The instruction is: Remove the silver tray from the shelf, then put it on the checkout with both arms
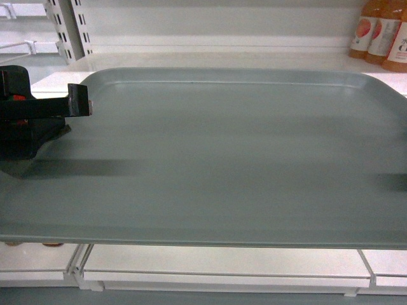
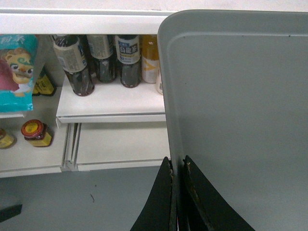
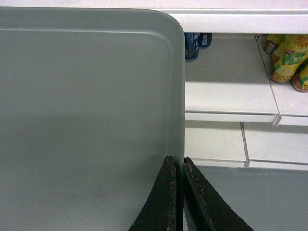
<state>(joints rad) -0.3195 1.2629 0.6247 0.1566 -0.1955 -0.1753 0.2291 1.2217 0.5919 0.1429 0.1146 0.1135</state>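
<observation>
The silver tray point(image 1: 222, 152) fills most of the head view, level, in front of the white shelf point(image 1: 191, 60). My left gripper point(image 1: 81, 105) is shut on the tray's left rim, with one finger on top. From the left wrist, the left gripper point(image 2: 178, 163) pinches the rim of the silver tray point(image 2: 240, 120) between both fingers. The right gripper point(image 3: 177, 161) is shut on the right rim of the silver tray point(image 3: 86, 120); it does not show in the head view. The tray's far edge lies by the shelf's front lip point(image 3: 231, 21). The checkout is out of view.
Orange drink bottles point(image 1: 381, 35) stand on the shelf at the back right. Under the tray are lower shelf boards point(image 2: 110, 103) with dark bottles point(image 2: 77, 62), jars point(image 2: 34, 132) and a snack bag point(image 2: 17, 67), yellow bottles point(image 3: 288, 62) and grey floor point(image 2: 72, 202).
</observation>
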